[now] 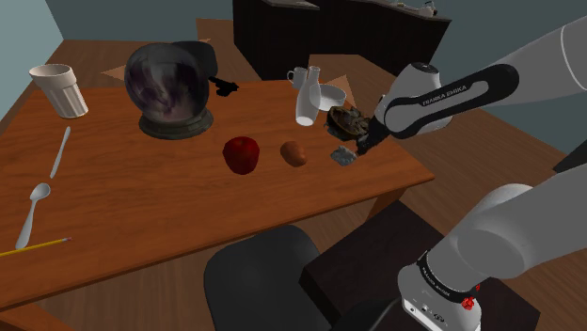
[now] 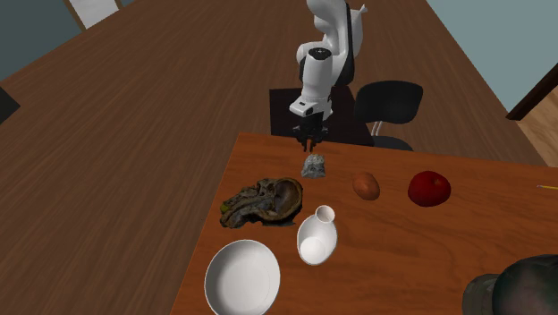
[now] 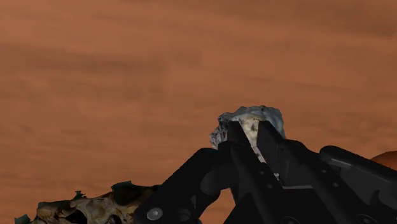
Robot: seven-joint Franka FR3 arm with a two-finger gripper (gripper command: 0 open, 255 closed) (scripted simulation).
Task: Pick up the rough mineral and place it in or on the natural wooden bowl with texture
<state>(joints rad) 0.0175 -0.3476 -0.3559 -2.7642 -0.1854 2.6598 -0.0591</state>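
Note:
The rough grey mineral lies on the brown table near the edge facing the stand. My black gripper is right at it, its fingers drawn close with a narrow part of the stone clasped between them. The stone still rests on the tabletop. The dark, gnarled wooden bowl sits just beyond the stone, a short way from the gripper.
A brown oval lump and a red apple lie in a row beside the stone. A white vase and white bowl stand behind the wooden bowl. A dark chair stands by the table edge.

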